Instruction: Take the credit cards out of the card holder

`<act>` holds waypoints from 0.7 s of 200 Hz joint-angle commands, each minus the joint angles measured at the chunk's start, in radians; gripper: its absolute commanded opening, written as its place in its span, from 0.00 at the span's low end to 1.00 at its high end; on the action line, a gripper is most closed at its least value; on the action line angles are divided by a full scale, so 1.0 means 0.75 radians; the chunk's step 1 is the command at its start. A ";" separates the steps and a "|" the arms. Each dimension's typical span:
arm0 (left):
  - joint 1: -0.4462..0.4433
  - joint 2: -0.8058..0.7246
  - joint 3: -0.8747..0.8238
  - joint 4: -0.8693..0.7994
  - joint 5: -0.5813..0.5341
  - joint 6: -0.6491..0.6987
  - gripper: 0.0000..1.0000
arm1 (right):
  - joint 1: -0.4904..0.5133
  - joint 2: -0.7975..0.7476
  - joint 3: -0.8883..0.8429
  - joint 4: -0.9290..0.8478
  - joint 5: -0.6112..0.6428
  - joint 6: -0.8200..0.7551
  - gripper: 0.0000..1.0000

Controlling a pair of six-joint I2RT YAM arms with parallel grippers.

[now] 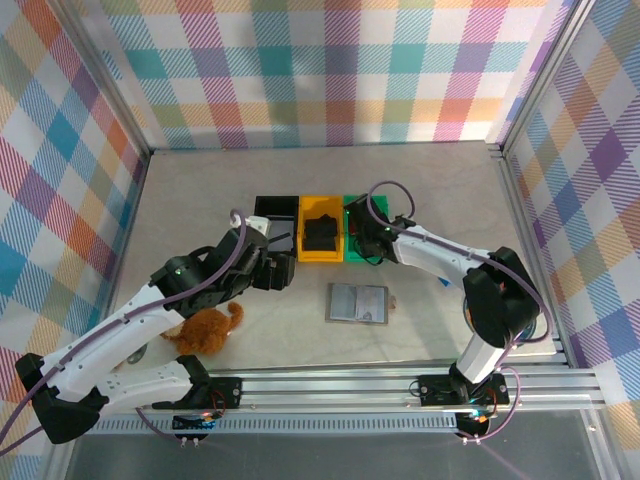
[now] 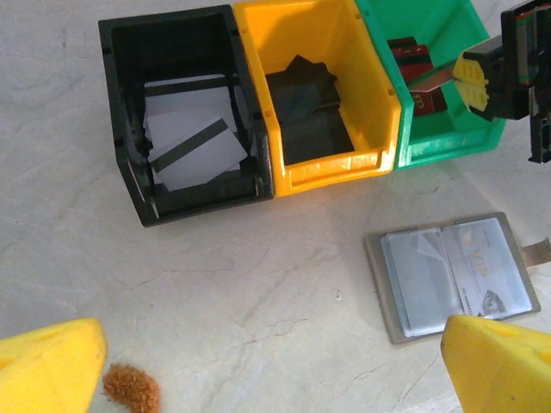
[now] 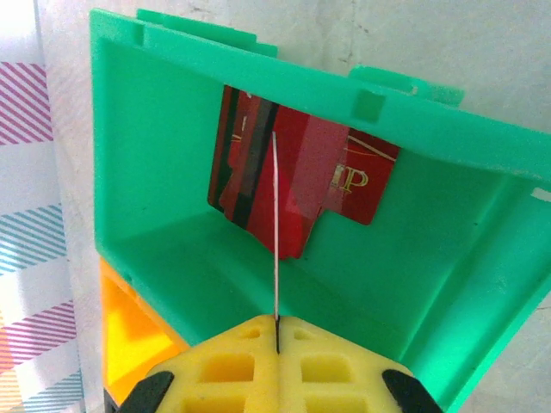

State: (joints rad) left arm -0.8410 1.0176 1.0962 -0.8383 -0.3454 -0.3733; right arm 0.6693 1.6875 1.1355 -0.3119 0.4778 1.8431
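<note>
Top: the holder [image 1: 358, 302] lies open on the bench [image 1: 440, 190], right of the left claw [image 1: 284, 266], free all round.

Left wrist: that claw is wide open; black bin [image 2: 198, 196], yellow bin [image 2: 336, 172] ahead.

Right wrist: the right claw [image 3: 277, 331] pinches a card [image 3: 275, 224] over the green bin [image 3: 146, 155], red cards [image 3: 344, 185] beyond.

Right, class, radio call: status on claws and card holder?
Right claw shut on card over green bin. Left claw open, empty. Card holder open, VIP card inside. Nothing blocking.

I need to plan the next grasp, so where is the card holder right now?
Top view: the card holder lies open on the table, just right of centre, directly in front of the yellow bin and green bin.
</note>
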 commanded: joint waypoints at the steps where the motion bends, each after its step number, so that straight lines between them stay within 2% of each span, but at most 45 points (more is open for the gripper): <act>1: 0.019 -0.033 -0.035 -0.003 0.006 0.009 1.00 | 0.012 0.045 0.033 -0.051 0.054 0.077 0.00; 37: 0.020 -0.050 -0.065 0.005 0.009 0.018 1.00 | 0.014 0.085 0.046 -0.049 0.115 0.081 0.00; 99: 0.031 -0.078 -0.125 0.060 0.013 0.041 1.00 | 0.012 0.158 0.002 0.189 0.154 0.004 0.00; 140: 0.047 -0.072 -0.131 0.068 0.027 0.049 1.00 | 0.010 0.213 0.020 0.173 0.173 0.022 0.00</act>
State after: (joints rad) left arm -0.8219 0.9775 1.0157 -0.8093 -0.3321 -0.3588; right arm 0.6746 1.8256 1.1404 -0.2008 0.5682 1.8664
